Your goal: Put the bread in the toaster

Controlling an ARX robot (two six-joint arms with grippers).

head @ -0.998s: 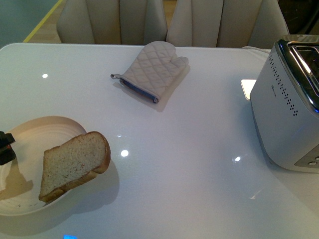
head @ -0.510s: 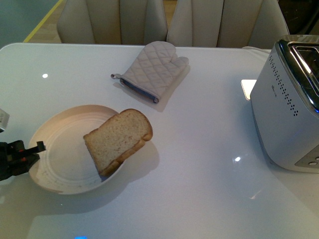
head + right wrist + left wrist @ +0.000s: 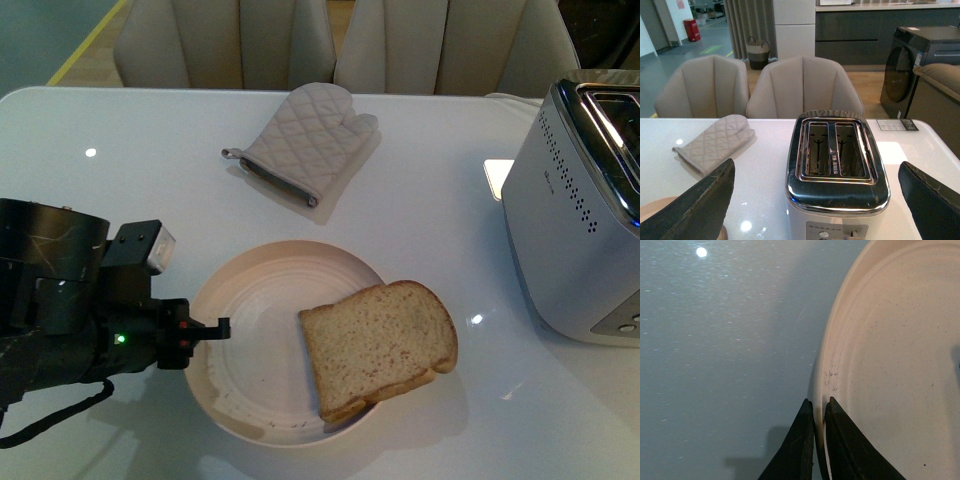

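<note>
The bread (image 3: pixel 378 345) lies flat on the right side of a cream plate (image 3: pixel 250 350) at the table's front centre, its crust hanging over the rim. My left gripper (image 3: pixel 205 331) is shut on the plate's left rim; in the left wrist view the two black fingers (image 3: pixel 800 440) pinch the rim of the plate (image 3: pixel 880 365). The toaster (image 3: pixel 580 220) stands at the right edge. In the right wrist view the toaster (image 3: pixel 835 165) shows two empty slots, and my right gripper (image 3: pixel 815 210) is open wide, hovering in front of and above it.
A grey quilted oven mitt (image 3: pixel 305 145) lies at the back centre of the white table (image 3: pixel 430 230); it also shows in the right wrist view (image 3: pixel 715 142). Two beige chairs (image 3: pixel 340 40) stand behind the table.
My left gripper has dragged the plate with the bread rightward from the left edge to the front centre. The left arm has come into view. The toaster has not moved.
</note>
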